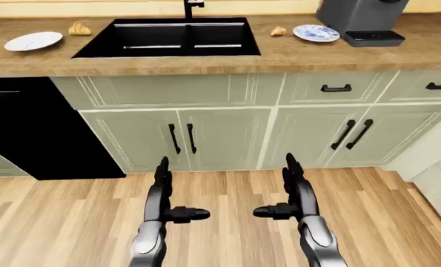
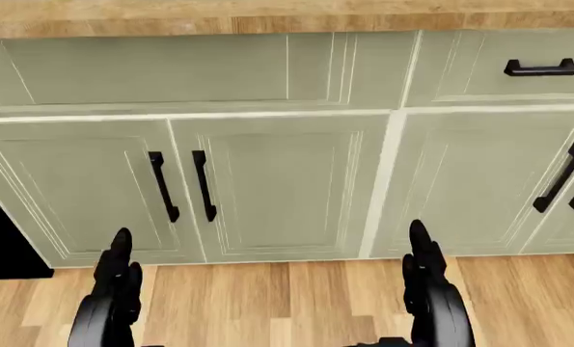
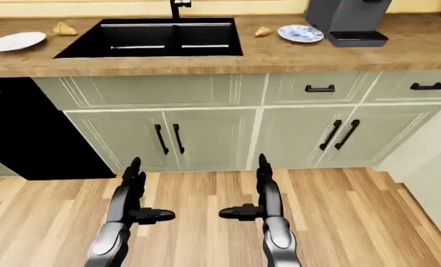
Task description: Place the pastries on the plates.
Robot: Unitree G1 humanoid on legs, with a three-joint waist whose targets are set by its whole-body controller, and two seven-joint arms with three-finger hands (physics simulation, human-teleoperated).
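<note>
Both pastries (image 1: 79, 29) (image 1: 279, 31) lie far off on the counter (image 1: 294, 55) beside plates (image 1: 32, 40) (image 1: 316, 33); left hand (image 1: 165, 194) and right hand (image 1: 294, 192) hang open, empty.

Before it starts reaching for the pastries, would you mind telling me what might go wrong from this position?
1. Both pastries lie beside the black sink: the croissant left of it, the small pastry right. A nudge might knock either in.
2. The patterned plate sits close against the coffee machine, so the right hand may bump it.
3. Both hands, left hand included, hang low before the cabinets; raising them could clip the counter edge.
</note>
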